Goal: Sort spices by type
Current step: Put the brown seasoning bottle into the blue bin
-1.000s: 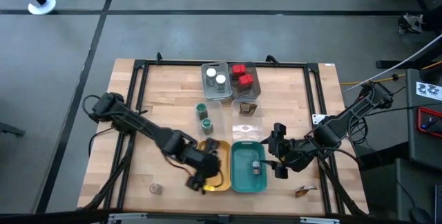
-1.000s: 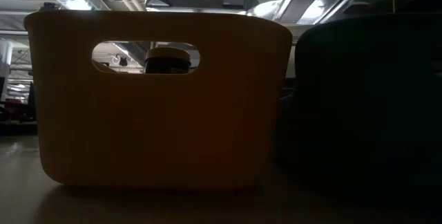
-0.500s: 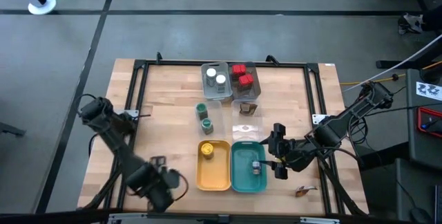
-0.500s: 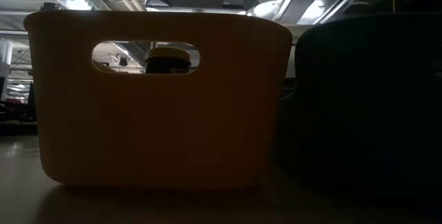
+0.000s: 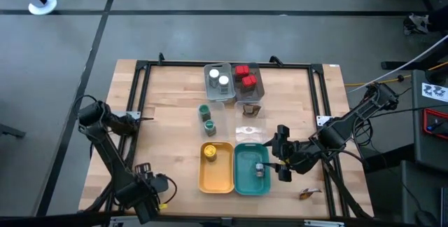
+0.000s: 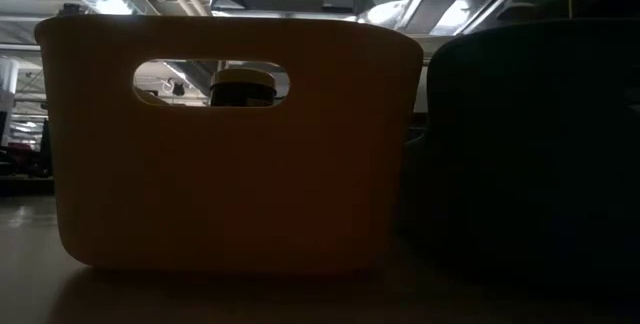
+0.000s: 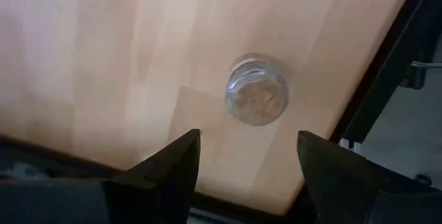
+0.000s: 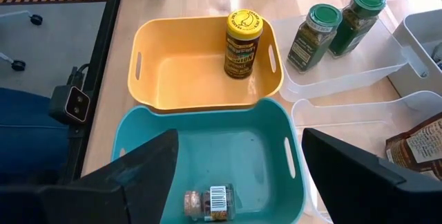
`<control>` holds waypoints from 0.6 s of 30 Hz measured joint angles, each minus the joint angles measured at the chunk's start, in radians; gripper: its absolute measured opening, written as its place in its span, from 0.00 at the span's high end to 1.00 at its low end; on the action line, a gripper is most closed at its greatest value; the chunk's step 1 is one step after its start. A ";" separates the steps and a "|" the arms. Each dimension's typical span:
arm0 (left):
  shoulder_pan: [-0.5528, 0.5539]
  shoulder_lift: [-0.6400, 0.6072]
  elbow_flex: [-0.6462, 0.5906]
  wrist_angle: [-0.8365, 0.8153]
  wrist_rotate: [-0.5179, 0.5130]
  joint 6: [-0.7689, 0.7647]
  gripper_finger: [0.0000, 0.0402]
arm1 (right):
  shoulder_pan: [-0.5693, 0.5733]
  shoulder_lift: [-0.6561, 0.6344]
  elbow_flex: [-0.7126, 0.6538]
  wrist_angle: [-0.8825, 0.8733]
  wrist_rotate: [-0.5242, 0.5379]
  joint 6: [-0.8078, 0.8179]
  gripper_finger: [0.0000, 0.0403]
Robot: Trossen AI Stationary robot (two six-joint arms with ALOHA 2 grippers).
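The left tool (image 7: 245, 156) hovers with fingers apart and empty above a small clear jar (image 7: 256, 98) standing on the surface (image 7: 103, 58) left of the yellow tray (image 5: 216, 178), so it should centre over the lid and descend straight before closing

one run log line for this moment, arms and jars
left gripper: open, above small clear jar at table's near-left corner | right gripper: open, over teal tray | yellow jar: in yellow tray
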 joint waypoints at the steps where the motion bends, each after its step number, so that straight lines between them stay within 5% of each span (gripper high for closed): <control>1: -0.001 0.000 -0.012 0.022 0.000 0.002 0.44 | 0.000 0.000 0.000 0.000 0.000 0.000 0.24; 18: -0.001 0.000 -0.182 0.258 0.000 0.003 0.44 | 0.000 0.000 0.000 -0.002 0.000 0.000 0.24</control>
